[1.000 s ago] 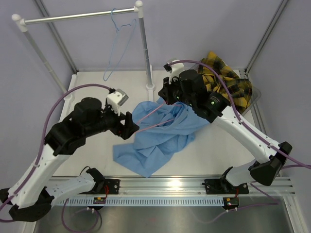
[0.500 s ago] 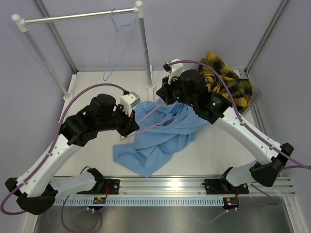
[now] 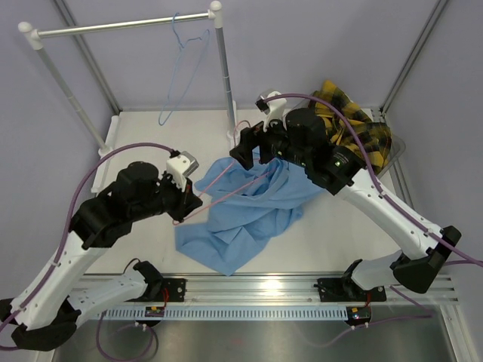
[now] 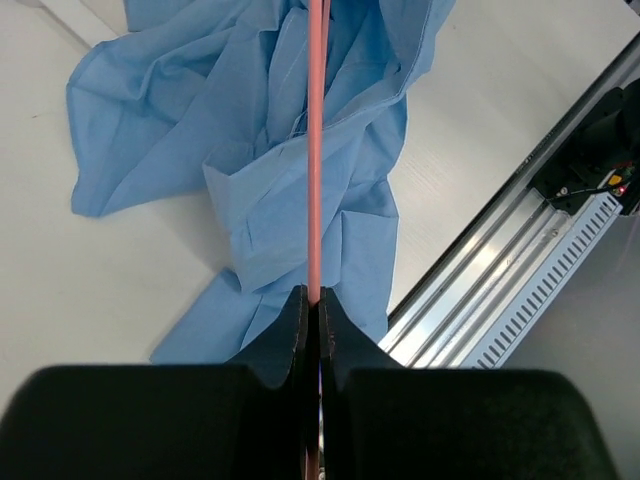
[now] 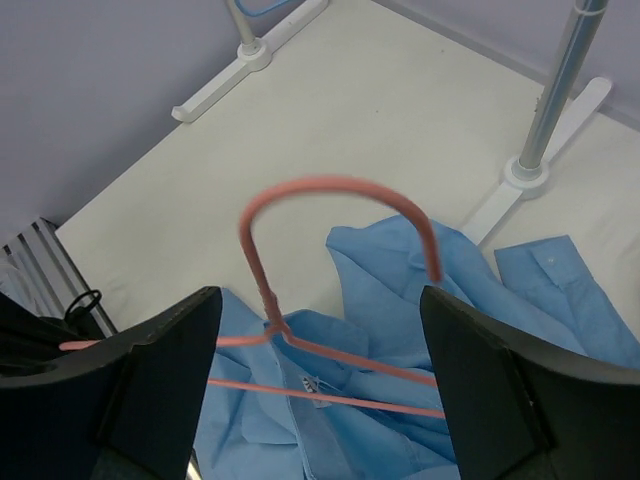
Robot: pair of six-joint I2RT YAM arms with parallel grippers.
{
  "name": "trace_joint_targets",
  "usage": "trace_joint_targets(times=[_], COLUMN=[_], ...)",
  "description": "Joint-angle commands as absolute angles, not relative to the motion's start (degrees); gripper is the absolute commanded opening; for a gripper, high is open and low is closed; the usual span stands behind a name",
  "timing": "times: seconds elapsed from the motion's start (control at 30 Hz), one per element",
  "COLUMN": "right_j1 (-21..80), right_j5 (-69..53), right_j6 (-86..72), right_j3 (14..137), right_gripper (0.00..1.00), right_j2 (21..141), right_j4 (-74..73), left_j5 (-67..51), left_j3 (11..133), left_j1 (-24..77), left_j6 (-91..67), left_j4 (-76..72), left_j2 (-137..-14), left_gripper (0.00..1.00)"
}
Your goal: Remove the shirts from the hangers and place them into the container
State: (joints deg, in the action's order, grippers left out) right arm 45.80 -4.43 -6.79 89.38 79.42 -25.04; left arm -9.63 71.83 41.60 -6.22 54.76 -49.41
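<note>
pink hanger (image 4: 317,150): held in the air above the blue shirt (image 3: 249,215), with its hook (image 5: 330,183) up between the right gripper's fingers.
blue shirt: in a crumpled heap on the table (image 3: 151,143), between the two arms.
left gripper (image 4: 312,296): pinched tight on the pink hanger's long straight wire, at the left edge of the shirt.
right gripper (image 5: 320,300): fingers wide apart, holding nothing. the hook sits in the gap and touches neither finger.
plaid shirt (image 3: 355,124): piled in the container (image 3: 395,151), far right, behind the right arm.
blue hanger (image 3: 172,83): hangs bare on the rail (image 3: 121,26).
</note>
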Motion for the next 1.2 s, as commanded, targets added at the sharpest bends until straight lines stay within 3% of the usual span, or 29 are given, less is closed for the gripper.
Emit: trace_joint_targets(times=[0.0, 0.07, 0.4, 0.57, 0.73, 1.17], right_j1=[46.49, 46.41, 46.41, 46.58, 46.41, 46.41], right_j5=[-6.68, -6.94, -13.70, -11.34, -5.11, 2.72], right_j6=[-7.82, -7.73, -8.26, -6.77, -6.33, -21.61], right_j3=[89.21, 89.30, 89.91, 88.51, 85.00, 85.52], right_gripper=[0.94, 0.99, 0.99, 0.99, 0.99, 0.92], right_j2=[75.77, 74.98, 70.85, 70.49, 71.80, 94.99], right_j4=[-22.50, -23.11, -23.03, -24.52, -25.93, -24.35], left_j5=[-4.22, -2.29, 9.65, 18.44, 15.13, 12.30], left_j3=[70.14, 68.04, 62.49, 64.07, 65.65, 69.52], left_j1=[41.57, 41.48, 41.48, 41.22, 40.96, 40.96], left_j6=[-8.35, -10.19, -18.01, -21.79, -20.74, -21.53], left_j4=[55.45, 56.33, 59.77, 61.17, 62.40, 63.10], left_j2=[-45.09, -43.69, -40.95, -40.26, -39.20, -36.30], left_gripper=[0.00, 0.00, 0.00, 0.00, 0.00, 0.00])
